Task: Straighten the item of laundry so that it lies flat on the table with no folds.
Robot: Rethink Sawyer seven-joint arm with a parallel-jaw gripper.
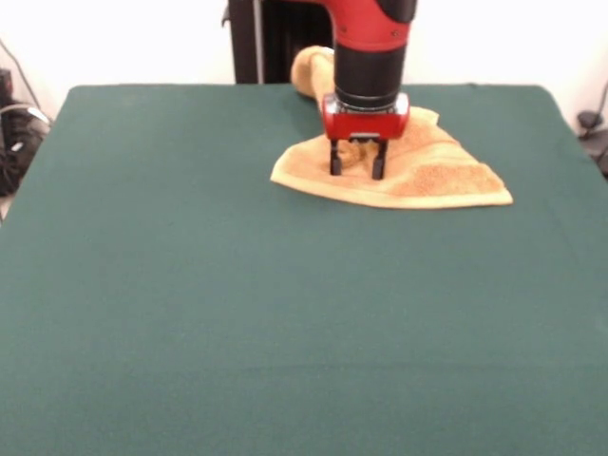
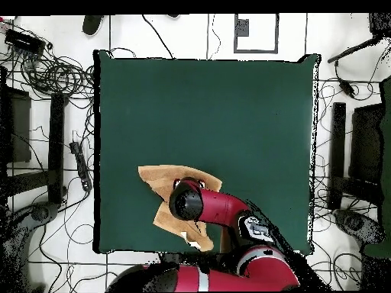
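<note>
Towel [image 1: 432, 176] crumpled on tabletop [image 1: 237, 313], toward pedestal side and close to that edge; one end bunched up at the edge by the pedestal, per front view. Not flat: raised fold through the middle, one corner pulled out to a point away from the arm, woven band visible along the outer flap. No label tag made out.

End effector [image 1: 357, 168] straight down over the towel's bunched middle, fingers fully open. Fingertips [image 1: 335, 169] at cloth level, a small ridge of terry standing between them. Not closed on it as far as can be judged; no cloth lifted clear of the tabletop. Overhead view: arm covers the middle of the towel [image 2: 164, 179], so layering underneath not readable.

Step in hand, by judgement: pinch at the central fold prior to pulling open. Task at an early stage.

Risks from here:
- Pinch taking two layers at once; fold dragged along instead of opened.
- Grip on terry loops only; slip on lifting.
- Fingertips pressing into felt; whole towel skidding rather than spreading.
- Pull toward pedestal; cloth over the edge, possibly sliding off.
- Central grasp leaving corners still tucked under.
</note>
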